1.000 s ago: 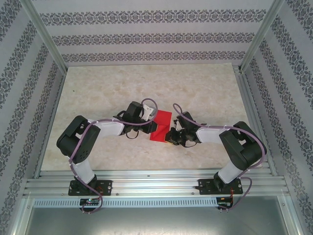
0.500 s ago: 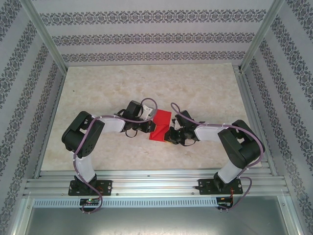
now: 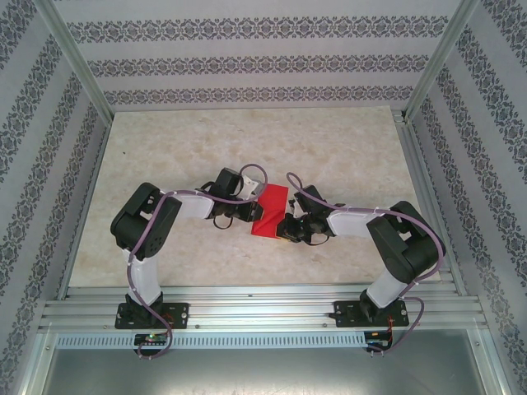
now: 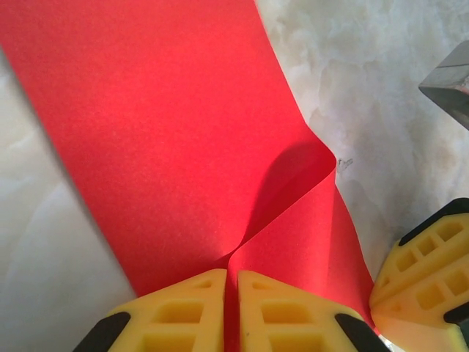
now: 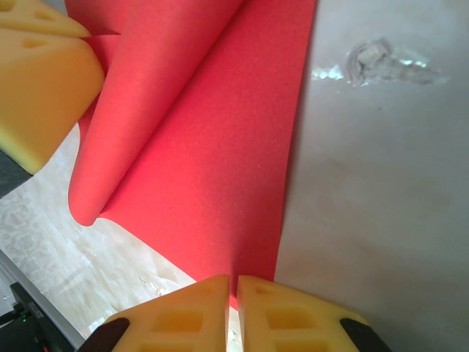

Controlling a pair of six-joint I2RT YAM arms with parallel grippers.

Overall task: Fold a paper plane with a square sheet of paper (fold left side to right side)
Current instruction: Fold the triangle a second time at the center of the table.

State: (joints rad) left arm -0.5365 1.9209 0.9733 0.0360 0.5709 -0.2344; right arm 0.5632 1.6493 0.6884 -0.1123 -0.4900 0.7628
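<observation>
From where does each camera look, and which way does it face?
Top external: above, behind the bases, facing down at the table; both arms show.
Left wrist: looks along the left fingers, shut on the red sheet.
Right wrist: looks along the right fingers, shut on the same sheet.
Shared: both wrist views show the sheet's curl.

Half-folded red sheet of paper (image 3: 270,211)
</observation>
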